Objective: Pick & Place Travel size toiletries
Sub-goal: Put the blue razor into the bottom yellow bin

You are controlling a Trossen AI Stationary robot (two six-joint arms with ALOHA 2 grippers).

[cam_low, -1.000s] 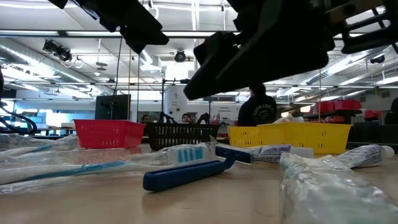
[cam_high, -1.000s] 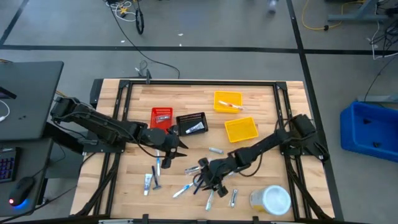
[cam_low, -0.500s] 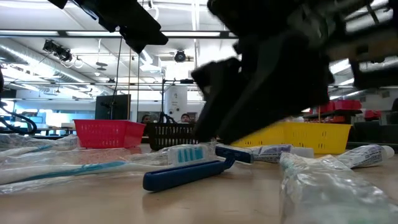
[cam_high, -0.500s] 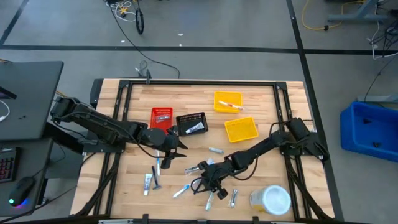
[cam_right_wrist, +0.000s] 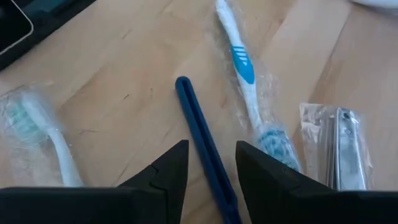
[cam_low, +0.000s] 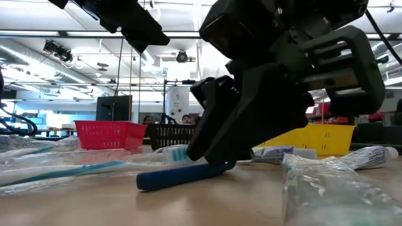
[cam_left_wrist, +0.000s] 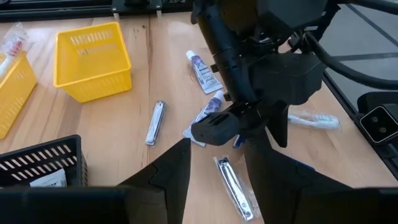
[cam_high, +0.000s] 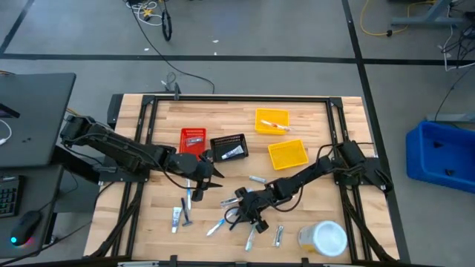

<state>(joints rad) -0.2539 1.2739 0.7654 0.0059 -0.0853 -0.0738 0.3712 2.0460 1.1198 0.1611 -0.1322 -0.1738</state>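
- Right gripper [cam_high: 248, 217] is hanging low over the scattered toiletries at the near middle of the table [cam_high: 312, 189], its fingers [cam_right_wrist: 163, 171] parted, with nothing clamped between them.
- Between those fingers a dark blue razor handle [cam_right_wrist: 205, 152] is lying flat on the wood; in the low view the same blue handle [cam_low: 182, 175] is sitting directly beneath the gripper's dark body.
- Just outside one finger, a wrapped white-and-blue toothbrush [cam_right_wrist: 245, 81] is lying beside the handle, and past it a wrapped silvery nail clipper [cam_right_wrist: 339, 146].
- Outside the other finger, a wrapped white toothbrush with a green-tinted head [cam_right_wrist: 43, 134] is resting.
- Left gripper [cam_high: 210, 172] is hovering beside the black bin [cam_high: 228, 147] and the red bin [cam_high: 192, 139], fingers [cam_left_wrist: 168, 171] spread apart and empty.
- Ahead of the left fingers, a wrapped nail clipper [cam_left_wrist: 234, 185] and another clipper [cam_left_wrist: 155, 122] are lying on the wood, well apart from each other.
- Two yellow bins [cam_high: 287, 154] are sitting further back, and a white-lidded jar [cam_high: 325, 237] is standing at the near right corner.
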